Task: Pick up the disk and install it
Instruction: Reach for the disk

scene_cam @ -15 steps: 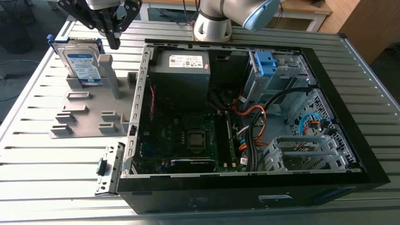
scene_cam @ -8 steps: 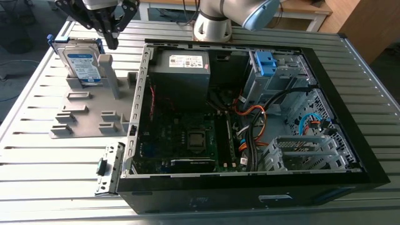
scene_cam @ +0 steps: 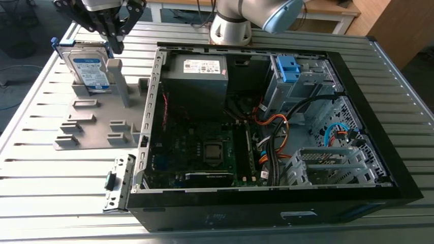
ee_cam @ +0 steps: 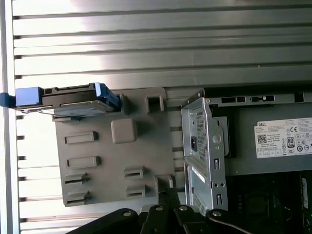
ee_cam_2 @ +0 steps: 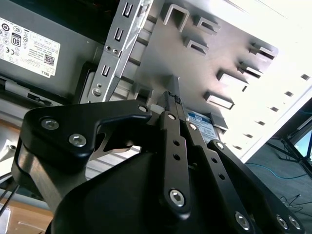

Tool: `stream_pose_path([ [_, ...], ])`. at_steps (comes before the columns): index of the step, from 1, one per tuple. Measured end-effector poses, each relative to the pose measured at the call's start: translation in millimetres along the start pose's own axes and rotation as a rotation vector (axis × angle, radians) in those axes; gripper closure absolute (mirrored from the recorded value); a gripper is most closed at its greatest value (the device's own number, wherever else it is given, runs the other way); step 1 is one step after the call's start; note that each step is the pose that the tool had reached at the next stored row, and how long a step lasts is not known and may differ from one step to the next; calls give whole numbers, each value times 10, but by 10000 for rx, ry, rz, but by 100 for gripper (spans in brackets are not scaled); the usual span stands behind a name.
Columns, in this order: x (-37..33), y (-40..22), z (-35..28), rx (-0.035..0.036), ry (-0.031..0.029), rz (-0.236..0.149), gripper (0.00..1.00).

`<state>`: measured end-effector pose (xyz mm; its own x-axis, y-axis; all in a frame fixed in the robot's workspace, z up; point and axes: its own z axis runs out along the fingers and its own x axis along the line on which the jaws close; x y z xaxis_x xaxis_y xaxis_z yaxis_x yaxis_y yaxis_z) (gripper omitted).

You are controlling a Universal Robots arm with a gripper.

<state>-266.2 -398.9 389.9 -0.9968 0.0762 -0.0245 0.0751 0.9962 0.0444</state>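
The disk (scene_cam: 91,71) stands on edge in a slot of a grey holder plate (scene_cam: 95,129), near the worktop's (scene_cam: 40,178) far corner on the exterior view's left. Its blue-and-white label faces outward and its blue bracket shows along the top. In the first wrist view the disk (ee_cam: 73,101) is seen edge-on at one corner of the plate (ee_cam: 112,161). The black pincer (scene_cam: 117,46) hangs just above the disk's upper corner, on the side nearer the open computer case (scene_cam: 237,213). Its fingers are drawn together to a single tip with nothing between them, and I cannot tell whether that tip touches the disk. The second wrist view shows the joined tip (ee_cam_2: 173,97) with a strip of blue label (ee_cam_2: 202,121) beside it. The case fills the middle of the worktop, with the grey power supply (scene_cam: 196,81) in its far corner beside the plate.
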Motion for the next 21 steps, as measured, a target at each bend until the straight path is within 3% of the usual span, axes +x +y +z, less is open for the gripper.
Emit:
stream_pose_path([
  [21,166,-12,23,0,0,0,89],
])
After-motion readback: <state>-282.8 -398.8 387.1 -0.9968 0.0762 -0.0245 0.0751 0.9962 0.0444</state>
